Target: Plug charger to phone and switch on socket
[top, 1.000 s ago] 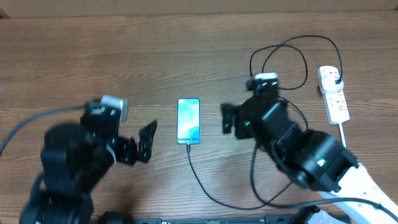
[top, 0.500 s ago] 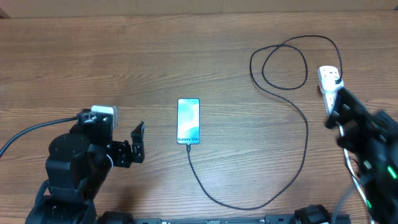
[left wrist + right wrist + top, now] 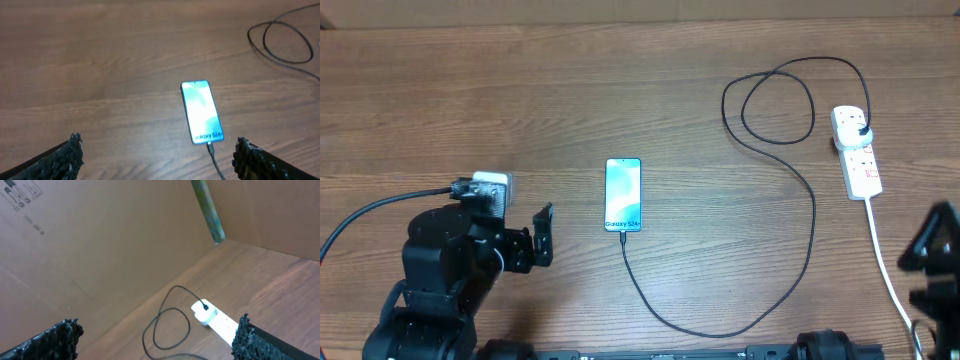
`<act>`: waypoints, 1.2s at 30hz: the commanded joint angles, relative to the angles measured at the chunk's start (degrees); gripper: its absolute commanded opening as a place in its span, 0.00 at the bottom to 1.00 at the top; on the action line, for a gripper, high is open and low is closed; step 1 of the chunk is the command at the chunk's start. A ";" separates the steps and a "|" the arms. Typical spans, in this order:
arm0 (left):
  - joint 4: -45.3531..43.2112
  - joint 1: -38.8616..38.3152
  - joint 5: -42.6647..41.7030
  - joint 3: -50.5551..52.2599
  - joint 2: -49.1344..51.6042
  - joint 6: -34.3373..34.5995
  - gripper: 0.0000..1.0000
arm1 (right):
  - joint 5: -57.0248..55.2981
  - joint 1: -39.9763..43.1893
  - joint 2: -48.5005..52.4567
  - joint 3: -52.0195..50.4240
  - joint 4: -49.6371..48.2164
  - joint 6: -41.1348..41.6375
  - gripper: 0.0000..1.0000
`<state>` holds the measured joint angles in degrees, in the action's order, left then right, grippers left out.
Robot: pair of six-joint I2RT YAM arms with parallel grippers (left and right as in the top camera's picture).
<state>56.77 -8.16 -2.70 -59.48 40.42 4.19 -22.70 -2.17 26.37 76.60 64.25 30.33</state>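
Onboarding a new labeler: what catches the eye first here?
The slim smartphone with the bright teal screen, lying in the middle of the brown wooden table. Then the thin black charger cable, sweeping from its near end in a wide loop to the white power strip at right. The open left tool sits beside the smartphone.

The charger (image 3: 204, 306) is plugged into the white socket (image 3: 220, 323), its cable looping alongside.

Lit blue-screened slim smartphone (image 3: 623, 195) lies flat, screen up.
Thin black looping charger cable (image 3: 812, 215) meets its near end; its plug sits in the white red-switched power strip (image 3: 860, 160).
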 commanded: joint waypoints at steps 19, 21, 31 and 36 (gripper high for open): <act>2.99 -0.11 0.79 0.22 0.07 0.57 1.00 | 5.25 2.03 -16.55 -14.53 -18.62 -0.33 1.00; 2.99 -0.11 0.76 0.22 0.07 0.57 1.00 | 7.96 2.51 -17.94 -20.09 -23.71 -0.33 1.00; 2.99 -0.11 0.76 0.22 0.07 0.57 1.00 | 17.79 3.32 -23.80 -50.03 -59.30 -0.35 1.00; 2.99 -0.11 0.79 0.22 0.07 0.55 1.00 | 20.48 3.50 -26.16 -59.82 -67.43 -0.31 1.00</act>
<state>59.83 -8.16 -2.70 -59.27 40.42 4.19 -5.37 0.78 1.23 20.56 -0.84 30.22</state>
